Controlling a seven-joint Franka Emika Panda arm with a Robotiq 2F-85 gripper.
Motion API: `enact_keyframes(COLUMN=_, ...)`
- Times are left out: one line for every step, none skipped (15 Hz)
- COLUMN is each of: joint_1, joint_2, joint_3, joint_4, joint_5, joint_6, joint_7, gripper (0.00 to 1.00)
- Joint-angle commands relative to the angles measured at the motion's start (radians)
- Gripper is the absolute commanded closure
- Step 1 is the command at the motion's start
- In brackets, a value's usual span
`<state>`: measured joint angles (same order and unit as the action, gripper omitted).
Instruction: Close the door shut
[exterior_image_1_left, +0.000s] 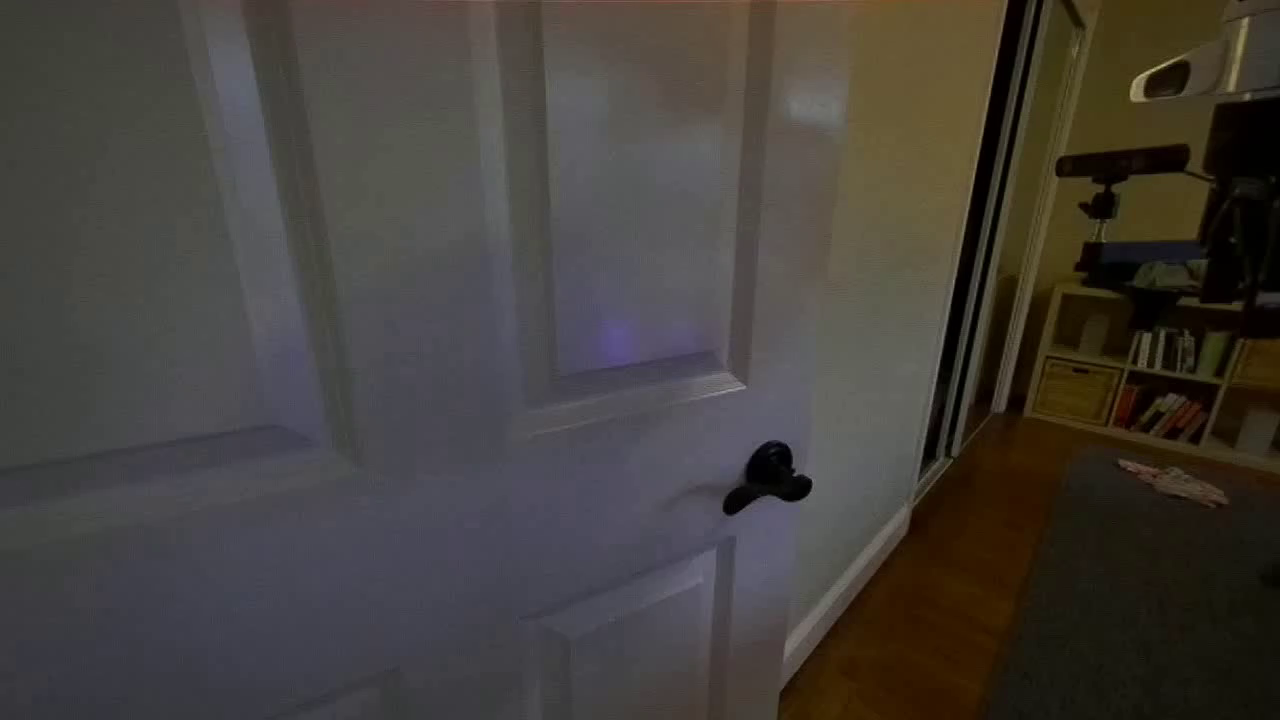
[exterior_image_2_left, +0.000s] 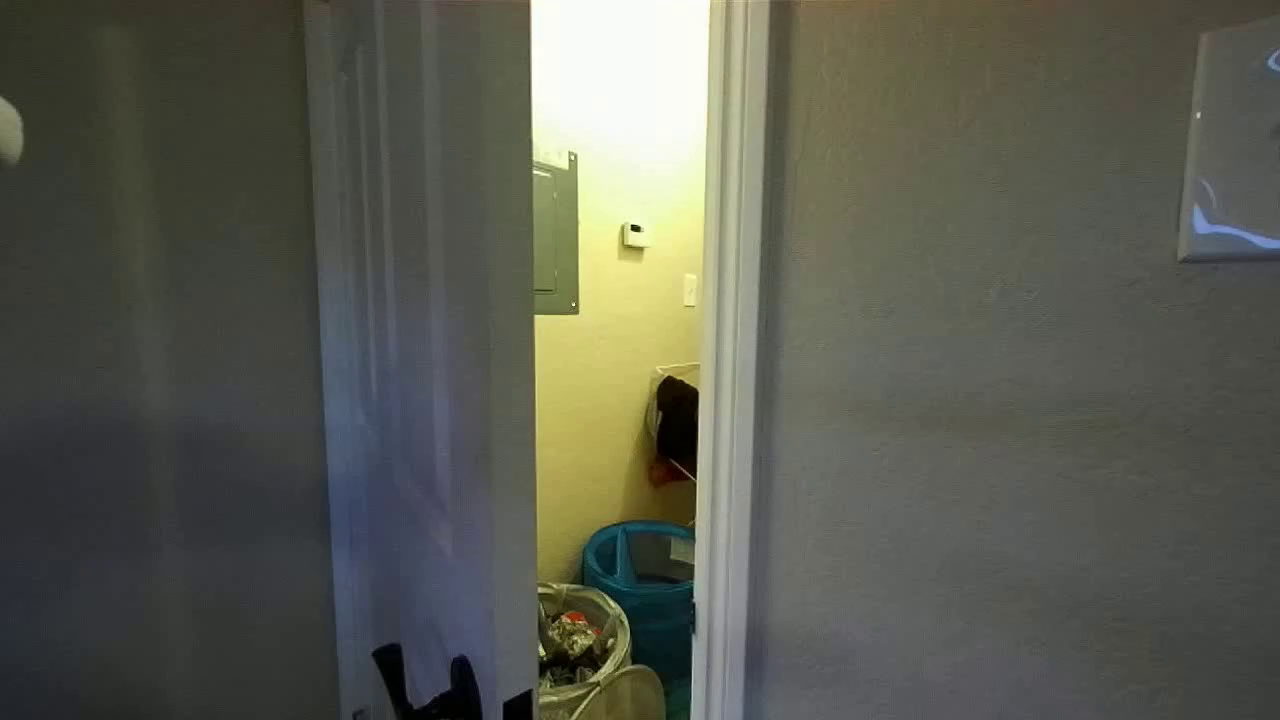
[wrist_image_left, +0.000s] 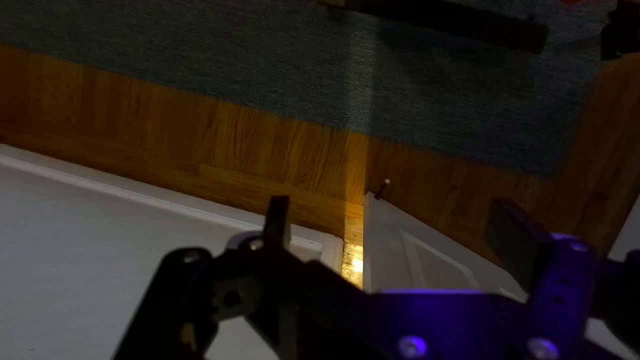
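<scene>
The white panelled door (exterior_image_1_left: 420, 560) stands partly open and fills much of an exterior view. Its black lever handle (exterior_image_1_left: 770, 482) is near the free edge. An exterior view also shows the door (exterior_image_2_left: 430, 350) with a lit gap between its edge and the white door frame (exterior_image_2_left: 732, 350). In the wrist view my gripper (wrist_image_left: 393, 222) is open, with its black fingers wide apart and nothing between them. The lower part of the door (wrist_image_left: 387, 250) shows beyond and below the fingers. I see no contact with the door. The exterior views do not clearly show the gripper.
A blue hamper (exterior_image_2_left: 640, 590) and a filled laundry basket (exterior_image_2_left: 580, 640) stand beyond the doorway. A grey rug (wrist_image_left: 225, 65) lies on the wooden floor (wrist_image_left: 165, 115). A low shelf (exterior_image_1_left: 1070, 350) and part of a white robot arm (exterior_image_1_left: 1195, 75) are at the far right.
</scene>
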<state>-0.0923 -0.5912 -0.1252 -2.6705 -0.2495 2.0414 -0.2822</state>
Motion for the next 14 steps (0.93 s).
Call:
enact_keyframes(joint_1=0.004, joint_2=0.0, joint_3=-0.003, joint_4=0.001, joint_5=-0.002, joint_6=-0.003, joint_7=0.002, gripper=0.0)
enact_keyframes(joint_1=0.004, joint_2=0.0, joint_3=-0.003, joint_4=0.001, joint_5=-0.002, joint_6=-0.003, joint_7=0.002, gripper=0.0)
enact_keyframes(joint_1=0.004, joint_2=0.0, joint_3=-0.003, joint_4=0.001, joint_5=-0.002, joint_6=-0.003, joint_7=0.002, gripper=0.0)
enact_keyframes(joint_1=0.004, joint_2=0.0, joint_3=-0.003, joint_4=0.001, joint_5=-0.002, joint_6=-0.003, joint_7=0.002, gripper=0.0)
enact_keyframes(joint_1=0.004, joint_2=0.0, joint_3=-0.003, joint_4=0.001, joint_5=-0.002, joint_6=-0.003, joint_7=0.002, gripper=0.0)
enact_keyframes(joint_1=0.004, joint_2=0.0, joint_3=-0.003, joint_4=0.001, joint_5=-0.002, joint_6=-0.003, joint_7=0.002, gripper=0.0)
enact_keyframes(joint_1=0.004, joint_2=0.0, joint_3=-0.003, joint_4=0.001, joint_5=-0.002, joint_6=-0.003, joint_7=0.002, gripper=0.0)
enact_keyframes(joint_1=0.011, joint_2=0.011, joint_3=-0.004, joint_4=0.005, joint_5=0.007, joint_6=0.004, joint_7=-0.002, gripper=0.0)
enact_keyframes(joint_1=0.016, joint_2=0.017, joint_3=-0.005, joint_4=0.007, joint_5=0.017, joint_6=0.01, joint_7=0.0, gripper=0.0)
enact_keyframes(joint_1=0.032, joint_2=0.03, joint_3=0.001, joint_4=0.014, joint_5=0.04, joint_6=0.018, joint_7=0.01, gripper=0.0)
enact_keyframes(joint_1=0.038, joint_2=0.035, joint_3=0.005, joint_4=0.016, joint_5=0.051, joint_6=0.021, joint_7=0.015, gripper=0.0)
enact_keyframes(joint_1=0.059, joint_2=0.052, joint_3=0.017, joint_4=0.025, joint_5=0.083, joint_6=0.035, joint_7=0.032, gripper=0.0)
enact_keyframes(joint_1=0.071, joint_2=0.065, joint_3=0.024, joint_4=0.031, joint_5=0.111, joint_6=0.047, joint_7=0.045, gripper=0.0)
enact_keyframes(joint_1=0.089, joint_2=0.083, joint_3=0.034, joint_4=0.037, joint_5=0.152, joint_6=0.078, joint_7=0.064, gripper=0.0)
